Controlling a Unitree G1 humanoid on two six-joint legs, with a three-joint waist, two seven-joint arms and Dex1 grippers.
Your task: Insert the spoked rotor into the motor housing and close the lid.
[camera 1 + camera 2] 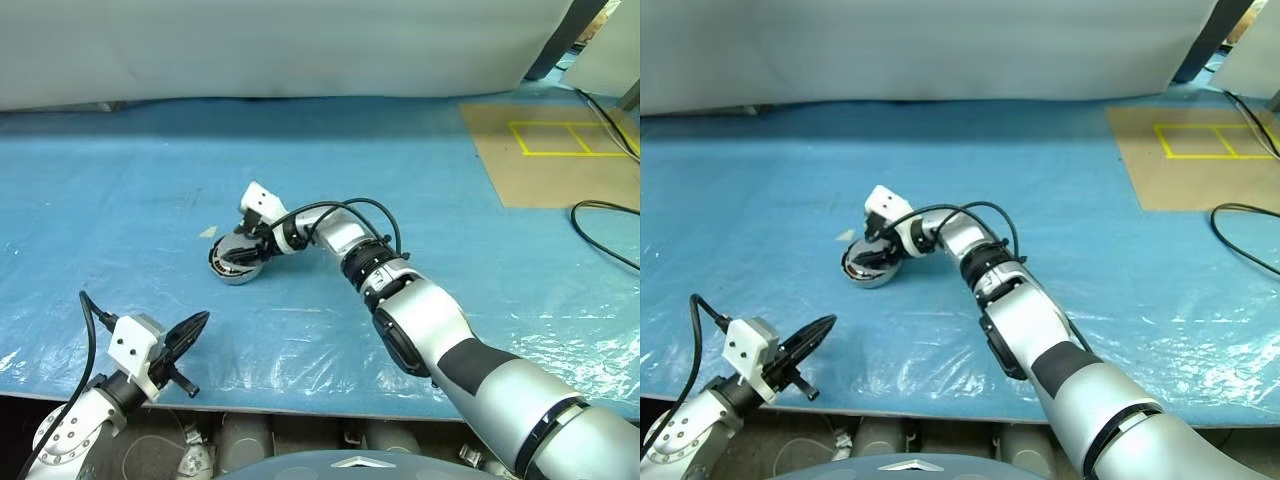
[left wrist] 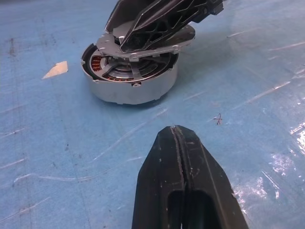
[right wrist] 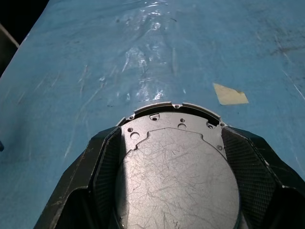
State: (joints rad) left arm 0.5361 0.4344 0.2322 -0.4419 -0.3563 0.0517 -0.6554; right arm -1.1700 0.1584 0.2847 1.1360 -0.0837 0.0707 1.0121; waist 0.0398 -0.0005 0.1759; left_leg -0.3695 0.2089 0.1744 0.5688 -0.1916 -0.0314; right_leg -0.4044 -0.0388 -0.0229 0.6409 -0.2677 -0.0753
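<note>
One round silver metal motor housing sits left of centre on the blue plastic-covered table, holding orange-copper windings around its inner wall and the pale-spoked, dark-rimmed rotor inside. One flat round scratched grey metal lid is tilted over the housing's top, clamped between the spread jaws of the right gripper. At lower left, the left gripper hangs near the table edge, jaws pressed together and empty. One small tan scrap lies beside the housing.

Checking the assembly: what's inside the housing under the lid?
Under the tilted lid in the right gripper, the housing shows copper windings and grey spokes; the far part is covered.
</note>
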